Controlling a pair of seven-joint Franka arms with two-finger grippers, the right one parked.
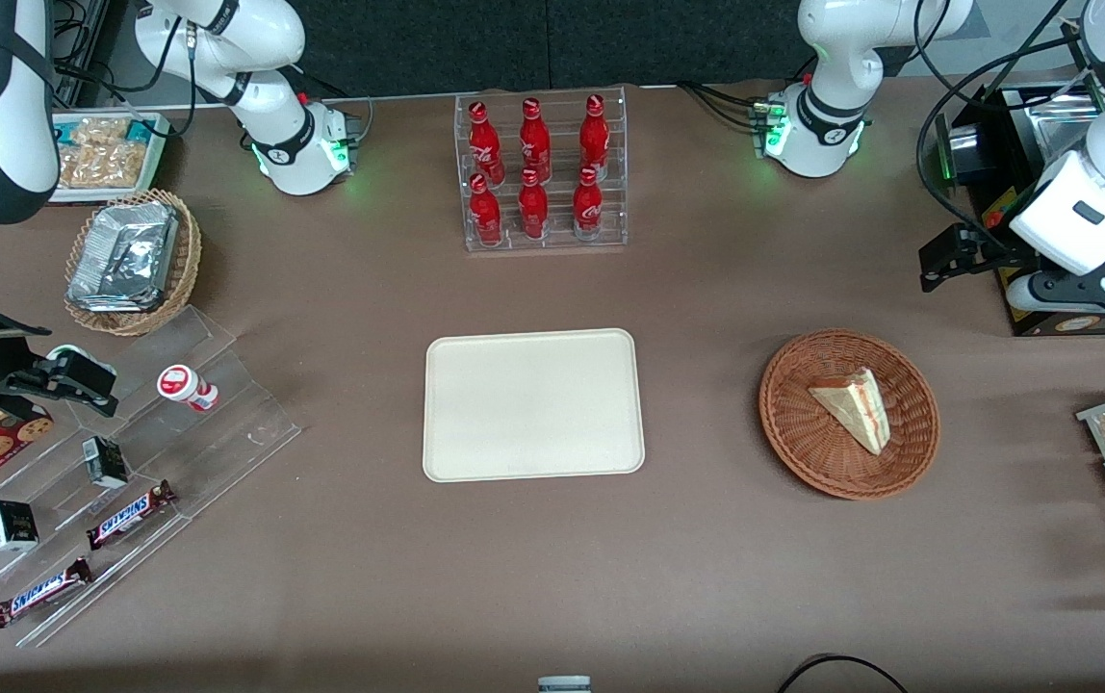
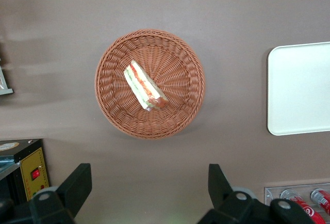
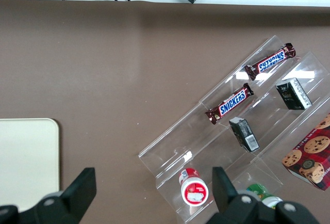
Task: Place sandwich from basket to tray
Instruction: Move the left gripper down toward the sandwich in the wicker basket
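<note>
The sandwich (image 1: 853, 408) lies in the basket (image 1: 793, 423), a little toward the working arm's end of the bowl's middle, untouched. The pincer (image 2: 146, 190) hangs high above the counter (image 1: 706, 577) with its two black fingers (image 2: 77, 185) spread wide apart and nothing between them. In the wrist view the basket sits toward twelve o'clock from the gap between the fingers, so the coming move is, by my reading, a reach forward along that line and then a descent.

The wedge's long axis matters most. In the wrist view it runs from about ten o'clock to four o'clock, slanted against the line joining the fingers, so a turn of the wrist will probably be needed for the pads to close across the narrow width, not along the length. The striped cut edge of red, orange and green faces down that slant.

The bread looks soft and pale, likely to dent under a hard squeeze. The basket is round, shallow, reddish-brown wicker with a ribbed weave. The tray (image 1: 533, 404) is a smooth cream rectangle with rounded corners and a low rim, lying bare beside the basket toward the parked arm's end, well apart from it.
</note>
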